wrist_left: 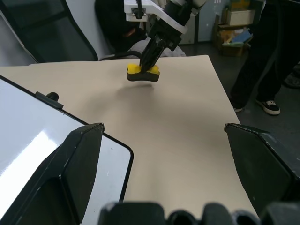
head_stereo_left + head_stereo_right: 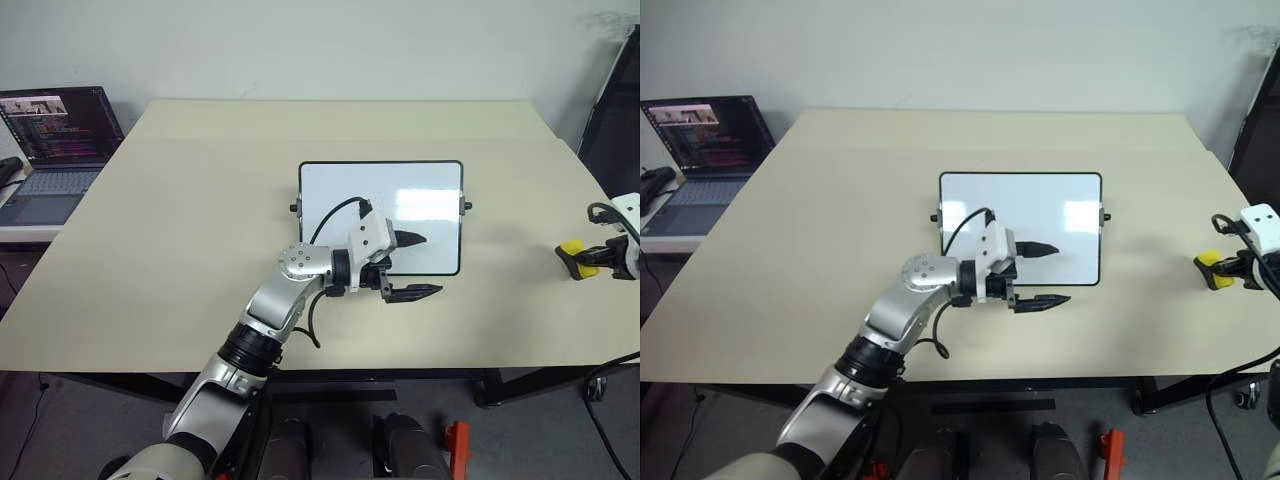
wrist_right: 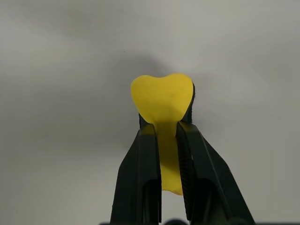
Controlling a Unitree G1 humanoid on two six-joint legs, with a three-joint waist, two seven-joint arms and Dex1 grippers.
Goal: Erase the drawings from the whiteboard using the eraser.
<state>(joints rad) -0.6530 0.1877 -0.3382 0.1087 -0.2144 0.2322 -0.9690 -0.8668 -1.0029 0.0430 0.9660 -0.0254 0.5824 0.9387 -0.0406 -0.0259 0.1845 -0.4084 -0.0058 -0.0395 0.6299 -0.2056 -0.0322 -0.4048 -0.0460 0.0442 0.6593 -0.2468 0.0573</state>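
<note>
At the far left edge of the head view a laptop [image 2: 60, 130] sat open on a separate low surface beside the beige table [image 2: 180, 250]. Toward the middle of the frame the left gripper [image 2: 410, 266] reached in from the lower left, pointing rightward across the lower left and lower middle of the whiteboard [image 2: 420, 190]. Its jaws stood wide apart, one finger over the board's surface and the other just past its lower edge over bare table, with nothing between them. The whiteboard lay flat at the centre of the table. The part of its surface not covered by the arm looked blank and glossy, and no drawings could be made out on it; whether any lay hidden under the arm could not be told.

At the far right edge of the frame the right gripper [image 2: 583, 260] hung low over the table, well apart from the board. Its jaws were closed tight on the eraser [image 3: 161, 101], the yellow body pinched between the two black fingers and its black base turned downward; whether the base touched the table could not be told.

Judging by the blank board and the eraser held off to the side, the wiping looked done or nearly so, and the step in hand seemed to be setting the eraser aside. The next move likely called for lowering it onto the table and opening the jaws, unless marks remained under the left arm, which would have to clear away first.
</note>
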